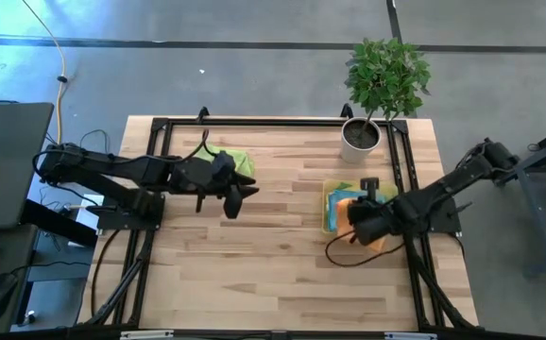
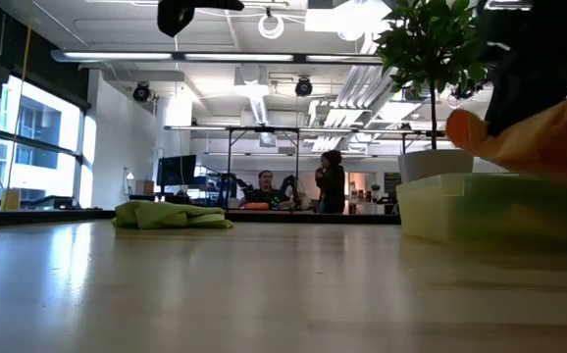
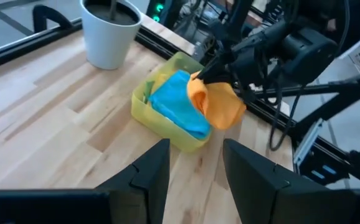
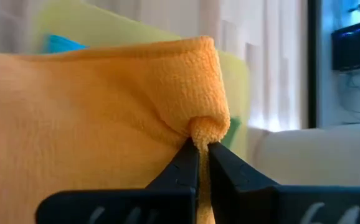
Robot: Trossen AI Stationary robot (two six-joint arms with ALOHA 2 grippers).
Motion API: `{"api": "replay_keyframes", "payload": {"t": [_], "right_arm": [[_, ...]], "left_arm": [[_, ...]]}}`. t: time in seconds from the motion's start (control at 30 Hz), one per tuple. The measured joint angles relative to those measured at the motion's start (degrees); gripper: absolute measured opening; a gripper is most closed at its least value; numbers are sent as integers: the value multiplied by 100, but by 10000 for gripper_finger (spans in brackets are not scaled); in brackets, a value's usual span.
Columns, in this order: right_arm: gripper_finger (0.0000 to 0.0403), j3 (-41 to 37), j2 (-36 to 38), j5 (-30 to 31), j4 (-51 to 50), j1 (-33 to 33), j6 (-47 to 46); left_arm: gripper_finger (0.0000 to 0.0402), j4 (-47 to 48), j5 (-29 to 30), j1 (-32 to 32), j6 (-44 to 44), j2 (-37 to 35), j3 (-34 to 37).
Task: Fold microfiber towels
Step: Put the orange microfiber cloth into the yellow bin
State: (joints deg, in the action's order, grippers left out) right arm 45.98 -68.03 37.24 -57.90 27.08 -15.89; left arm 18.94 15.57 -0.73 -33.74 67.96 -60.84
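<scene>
The right gripper [image 4: 198, 149] has its fingers pressed together on a pinched fold of the orange towel [image 4: 99, 118]. The cloth hangs from that pinch, lifted clear above the stack of towels [image 3: 167, 102] at the right side of the table [image 1: 254, 274]. From the gripper outward, the orange cloth drapes down and toward the table's middle; below it lies the teal towel [image 3: 179, 102] on top of the stack, with the yellow bin showing around it. The white plant pot [image 1: 360, 138] stands just beyond the stack, toward the far edge.

The left gripper [image 1: 238, 194] hovers over the middle-left of the table, fingers apart and holding nothing. It points across the table toward the stack and the raised orange cloth. Just beside it, on the far side, a lime green towel [image 1: 233, 161] lies crumpled on the wood.

Judgement: the open wood between the two arms lies to the left of the held towel, but the right arm is about to let go of it above the yellow bin. The towel's long axis cannot be told while it hangs bunched.
</scene>
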Motion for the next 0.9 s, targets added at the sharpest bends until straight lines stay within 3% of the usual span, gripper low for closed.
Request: {"api": "replay_keyframes", "payload": {"t": [0.3, 0.5, 0.67, 0.9], "right_arm": [[1, -307, -21, -194, 875, -948, 1409], [7, -308, -21, -154, 973, -1345, 1762], [50, -308, -21, -426, 1034, -1514, 1858], [124, -103, -21, -560, 1045, -1518, 675]], "left_arm": [[138, -28, 0, 274, -6, 0, 0], [138, -26, 0, 373, 70, 0, 0], [138, -138, -68, 468, 379, 0, -2], [138, -634, -378, 896, 1434, 0, 0]]}}
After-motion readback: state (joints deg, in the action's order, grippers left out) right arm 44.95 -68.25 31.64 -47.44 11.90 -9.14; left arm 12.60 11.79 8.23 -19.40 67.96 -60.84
